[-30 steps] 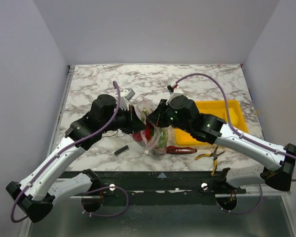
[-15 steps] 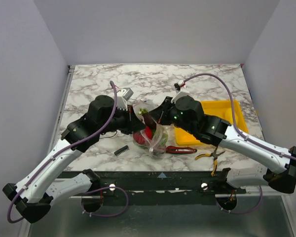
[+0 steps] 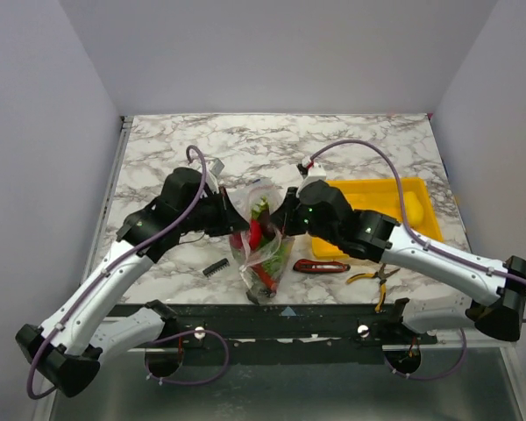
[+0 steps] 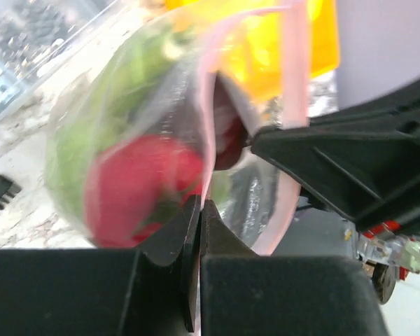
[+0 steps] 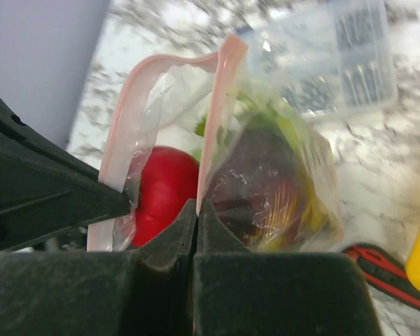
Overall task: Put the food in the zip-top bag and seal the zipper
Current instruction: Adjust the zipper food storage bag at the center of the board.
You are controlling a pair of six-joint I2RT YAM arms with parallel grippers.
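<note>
Marble table (image 3: 359, 145): clear bag (image 3: 267, 259), red/green food (image 3: 254, 232) inside, mouth gaping; L gripper (image 4: 199, 213) & R gripper (image 5: 197, 210) both clamped tight on zipper (image 5: 215, 105).

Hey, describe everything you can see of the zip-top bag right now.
The zip-top bag is clear, thin, crinkled plastic with a pinkish zipper along its mouth. It hangs mouth-up between the left gripper and right gripper, each pinching a mouth edge. The mouth gapes, unsealed. Red, green and dark purple food fills it.

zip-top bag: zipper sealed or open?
Open: both wrist views show the zipper's two pink strips gaping apart, tomato between them.
</note>
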